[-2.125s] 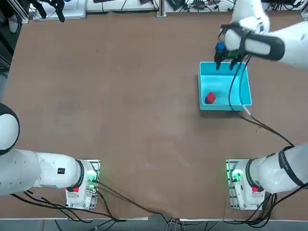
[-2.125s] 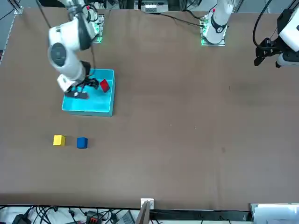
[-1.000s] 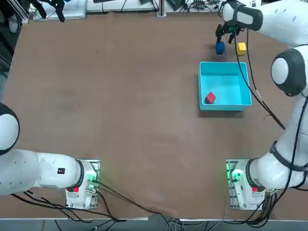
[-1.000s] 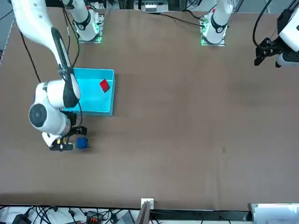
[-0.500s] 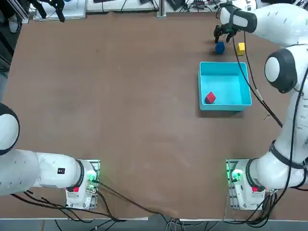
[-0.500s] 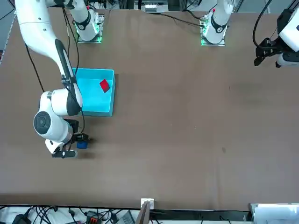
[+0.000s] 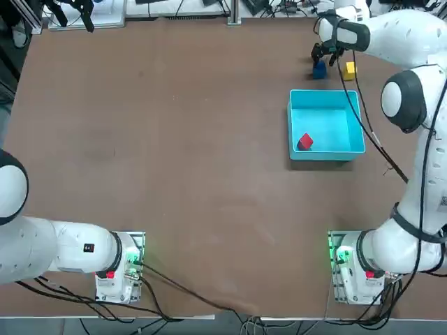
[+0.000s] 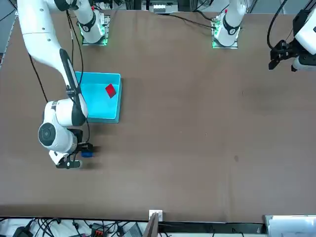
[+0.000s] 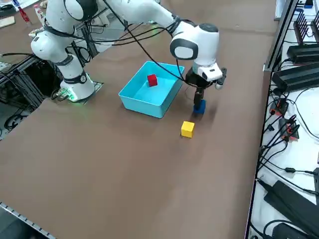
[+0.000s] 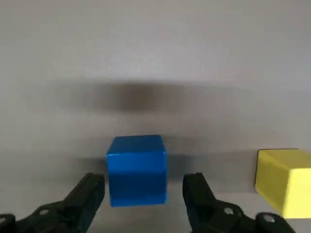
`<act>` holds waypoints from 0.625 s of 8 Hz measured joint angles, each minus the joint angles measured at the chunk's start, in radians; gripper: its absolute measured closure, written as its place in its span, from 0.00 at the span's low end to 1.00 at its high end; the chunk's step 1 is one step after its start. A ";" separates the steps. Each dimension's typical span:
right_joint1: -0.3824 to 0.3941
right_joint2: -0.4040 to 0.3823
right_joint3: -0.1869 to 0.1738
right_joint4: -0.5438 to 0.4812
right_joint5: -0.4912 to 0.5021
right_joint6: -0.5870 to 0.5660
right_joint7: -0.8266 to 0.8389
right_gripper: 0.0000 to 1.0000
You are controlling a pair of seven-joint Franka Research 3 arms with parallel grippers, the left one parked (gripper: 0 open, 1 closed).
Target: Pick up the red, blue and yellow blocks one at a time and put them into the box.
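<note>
Moved from over shallow cyan tray, right claw now straddles small blue cube w/ fingers apart, unclenched — 2nd pickup looks imminent.

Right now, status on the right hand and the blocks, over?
Right hand open, low astride blue block, not closed yet. Red block in the box. Yellow block on table beside blue, clear of the fingers.
</note>
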 joint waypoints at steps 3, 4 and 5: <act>0.000 0.031 0.001 0.001 0.000 0.038 0.000 0.07; 0.000 0.036 0.001 0.001 0.000 0.046 0.000 0.18; 0.001 0.033 0.002 0.006 0.001 0.046 0.003 0.30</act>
